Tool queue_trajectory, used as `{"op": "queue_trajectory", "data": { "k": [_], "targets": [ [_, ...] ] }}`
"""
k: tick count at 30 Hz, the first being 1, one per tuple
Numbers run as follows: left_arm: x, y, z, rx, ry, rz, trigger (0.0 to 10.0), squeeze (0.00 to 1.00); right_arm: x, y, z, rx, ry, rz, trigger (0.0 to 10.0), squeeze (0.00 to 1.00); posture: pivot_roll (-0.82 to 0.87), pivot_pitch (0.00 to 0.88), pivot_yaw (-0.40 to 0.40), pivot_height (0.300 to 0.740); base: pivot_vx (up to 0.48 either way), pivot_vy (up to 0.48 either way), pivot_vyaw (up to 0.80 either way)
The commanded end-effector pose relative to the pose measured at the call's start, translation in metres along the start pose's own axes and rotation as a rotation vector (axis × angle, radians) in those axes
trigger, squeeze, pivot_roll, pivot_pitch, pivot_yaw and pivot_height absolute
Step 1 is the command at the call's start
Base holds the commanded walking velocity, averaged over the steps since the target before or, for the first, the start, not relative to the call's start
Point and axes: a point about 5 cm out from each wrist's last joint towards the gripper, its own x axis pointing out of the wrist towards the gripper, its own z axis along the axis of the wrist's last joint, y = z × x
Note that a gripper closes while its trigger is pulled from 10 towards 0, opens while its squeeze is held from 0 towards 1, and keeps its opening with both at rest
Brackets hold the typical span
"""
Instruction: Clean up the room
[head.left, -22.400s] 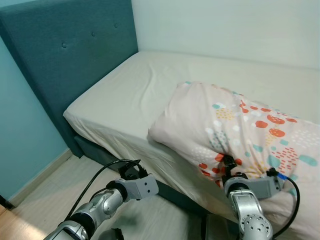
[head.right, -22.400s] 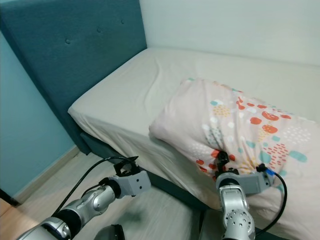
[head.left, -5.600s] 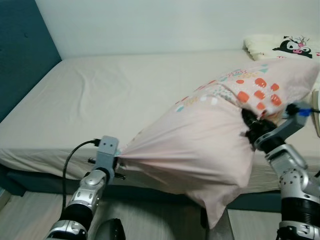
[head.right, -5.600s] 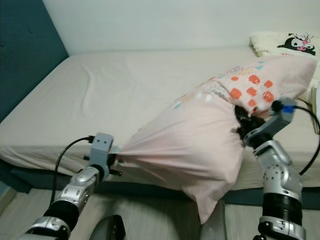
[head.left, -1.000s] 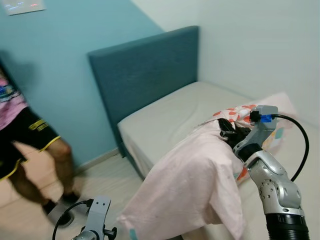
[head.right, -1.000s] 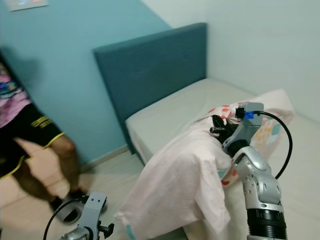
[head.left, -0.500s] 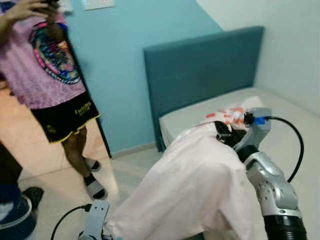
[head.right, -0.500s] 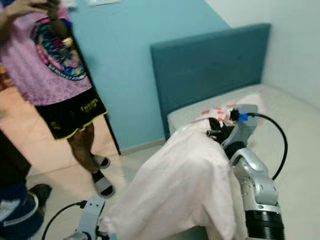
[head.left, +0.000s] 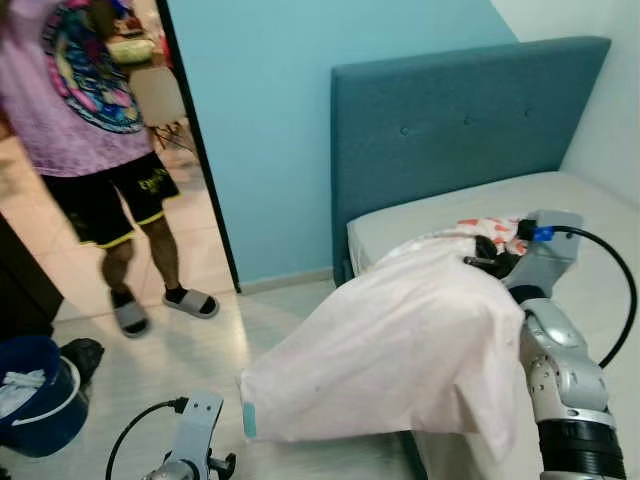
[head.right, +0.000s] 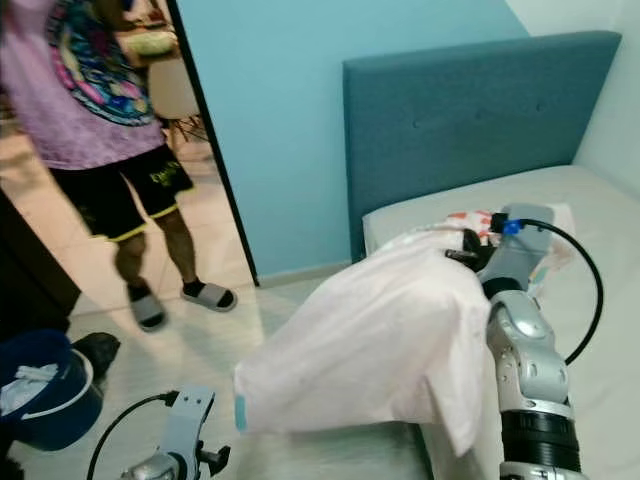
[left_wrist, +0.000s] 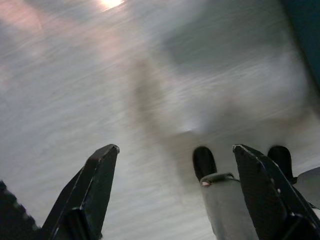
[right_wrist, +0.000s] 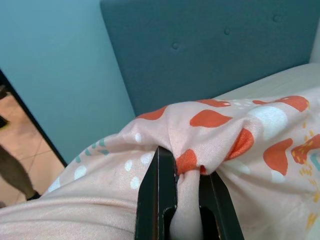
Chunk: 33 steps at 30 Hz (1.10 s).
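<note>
The right end effector (right_wrist: 187, 197) is clenched on a bunched fold of the pink pillow (head.left: 400, 350), holding it raised over the near corner of the bed (head.left: 600, 215), just in front of the teal headboard (head.left: 460, 130). The pillow's plain pink side hangs down from the grip and drapes out past the bed's edge toward the floor (head.left: 190, 350); its orange and teal spotted print shows at the top, beside the grip. The left end effector (left_wrist: 175, 192) is released, its fingers (left_wrist: 97, 187) spread wide above the floor, low and off the bed's long side. A person (head.left: 90, 110) in a pink shirt and black shorts stands in the doorway, well away from the bed, and a blue bucket (head.left: 40, 395) sits on the floor near them.
</note>
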Motion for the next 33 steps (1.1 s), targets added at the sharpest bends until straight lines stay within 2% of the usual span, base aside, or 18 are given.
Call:
{"op": "queue_trajectory", "data": {
  "k": [1,18,22,26,27,33],
  "targets": [
    [0.000,-0.002,-0.001,-0.004,0.003,-0.008,10.0,0.00,0.001,0.002,0.014,-0.028,-0.082,0.007,10.0,0.00,-0.05,0.000,0.038,0.712,0.480,0.000,0.00],
    [0.000,-0.002,-0.001,0.002,0.001,-0.010,10.0,0.00,0.003,0.001,0.020,-0.050,-0.111,-0.013,10.0,0.00,-0.05,0.000,0.039,0.712,0.480,0.000,0.00],
    [0.001,-0.005,0.002,0.005,-0.006,-0.018,10.0,0.00,0.003,-0.011,0.032,-0.093,-0.158,-0.078,10.0,0.00,-0.05,0.000,0.039,0.712,0.480,0.000,0.00],
    [0.001,-0.005,0.002,0.005,-0.007,-0.019,10.0,0.00,0.004,-0.014,0.035,-0.100,-0.170,-0.094,10.0,0.00,-0.05,0.000,0.039,0.712,0.480,0.000,0.00],
    [0.001,-0.005,0.002,0.005,-0.008,-0.020,10.0,0.00,0.004,-0.020,0.043,-0.123,-0.197,-0.117,10.0,0.00,-0.05,0.000,0.039,0.712,0.480,0.000,0.00],
    [0.001,-0.005,0.002,0.004,-0.008,-0.022,10.0,0.00,0.004,-0.025,0.053,-0.159,-0.227,-0.144,10.0,0.00,-0.05,0.000,0.039,0.712,0.480,0.000,0.00]
  ]
}}
